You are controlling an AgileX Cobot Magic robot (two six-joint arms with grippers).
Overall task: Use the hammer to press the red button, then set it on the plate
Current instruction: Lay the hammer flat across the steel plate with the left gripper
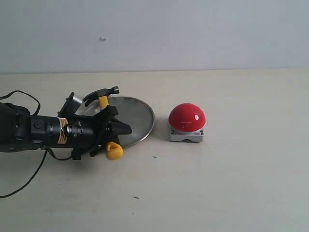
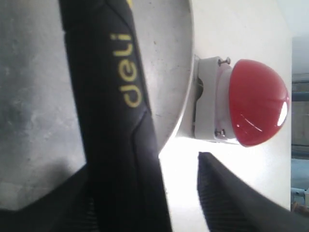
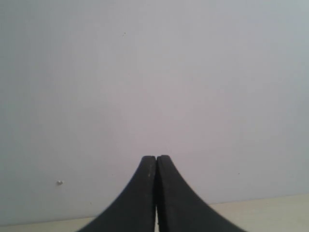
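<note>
Left claw (image 1: pixel 108 129): low at the counter's (image 1: pixel 231 183) left side, open around the hammer's black handle. Hammer: steel head over the plate's far-left rim, yellow holed end just beyond the plate's near edge. Plate (image 1: pixel 140 118): silver, flat on counter, just left of the red button (image 1: pixel 187 117). Red button: dome on grey base, untouched. Right claw (image 3: pixel 156 193): fingers pressed together, empty, facing a blank wall.

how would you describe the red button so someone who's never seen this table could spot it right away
On the pale table, find the round silver plate left of centre; the left tool is open around a hammer over it. Just right of the plate's rim, apart from it, sits the red button: a glossy red dome on a square light-grey base, the only red thing there.
</note>
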